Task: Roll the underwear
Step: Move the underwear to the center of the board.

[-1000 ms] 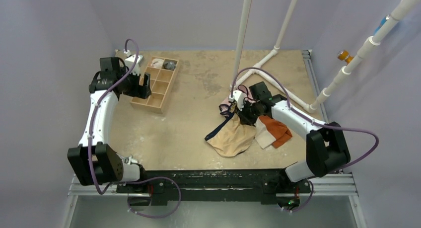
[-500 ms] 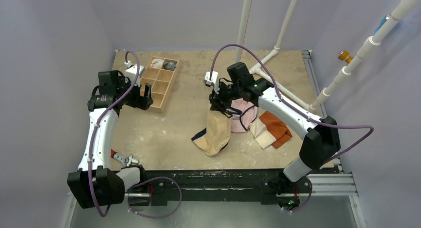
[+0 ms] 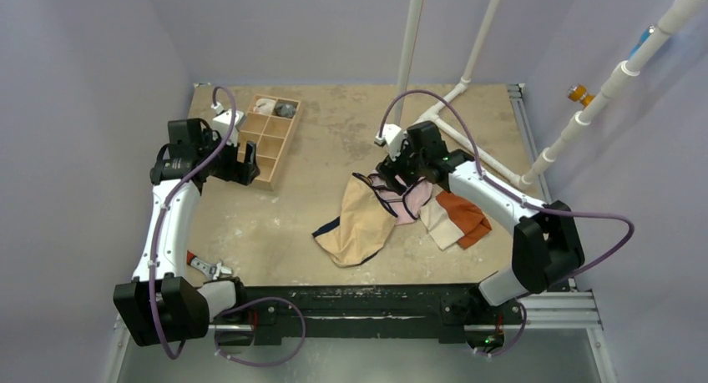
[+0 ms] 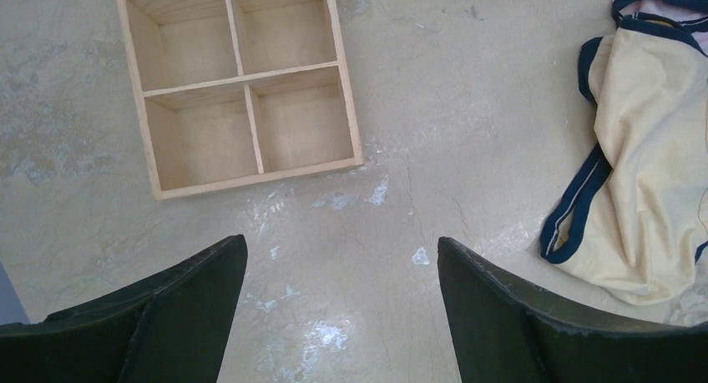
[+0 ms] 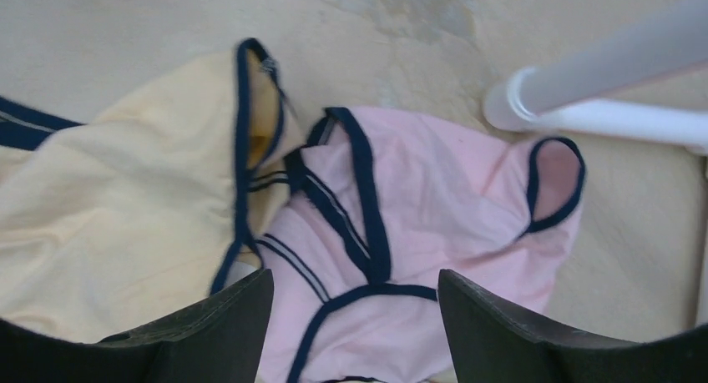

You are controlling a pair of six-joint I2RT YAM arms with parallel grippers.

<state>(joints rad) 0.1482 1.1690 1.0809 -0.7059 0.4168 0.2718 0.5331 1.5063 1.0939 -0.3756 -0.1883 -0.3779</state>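
The underwear (image 3: 361, 225) is tan-beige with navy edging and lies crumpled mid-table, its top edge raised in a loose fold (image 5: 125, 199); its lower end also shows in the left wrist view (image 4: 647, 191). My right gripper (image 3: 397, 169) hovers open above the underwear's upper right edge and the pink briefs (image 5: 434, 224), with nothing between its fingers (image 5: 217, 325). My left gripper (image 4: 342, 316) is open over bare table, near the wooden tray (image 3: 261, 139), far left of the underwear.
Pink briefs (image 3: 411, 196) lie against the underwear's right side. Orange and cream folded cloths (image 3: 455, 217) lie further right. White pipes (image 3: 455, 124) stand and run behind the right gripper. The compartment tray (image 4: 242, 83) holds small items in its far cells.
The right gripper opened and let go of the underwear, which dropped flat onto the table; the gripper is now higher and a little further back. The left arm barely moved.
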